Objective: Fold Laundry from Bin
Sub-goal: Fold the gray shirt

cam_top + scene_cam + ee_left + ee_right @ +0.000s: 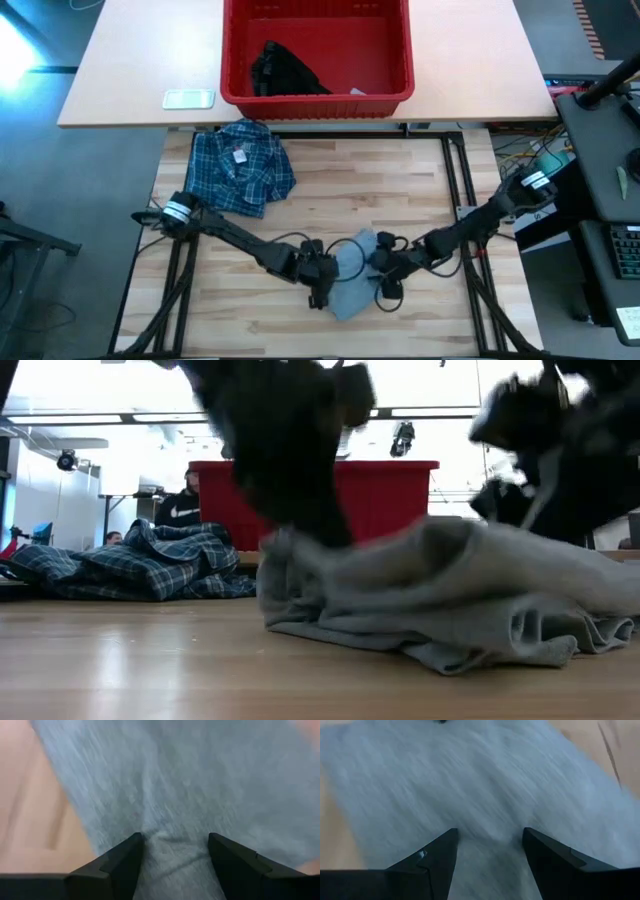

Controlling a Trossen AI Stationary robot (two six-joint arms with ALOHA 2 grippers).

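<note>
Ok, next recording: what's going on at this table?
Both arms are down on the grey T-shirt near the front of the table. The left pincer and right pincer each stand open over the cloth, not gripping it. The plaid shirt lies bunched beside the red bin, which holds a black garment.

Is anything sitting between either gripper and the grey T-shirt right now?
Nothing visible. The left gripper and right gripper both stand open directly over the grey T-shirt, cloth filling the space between their fingers.
</note>
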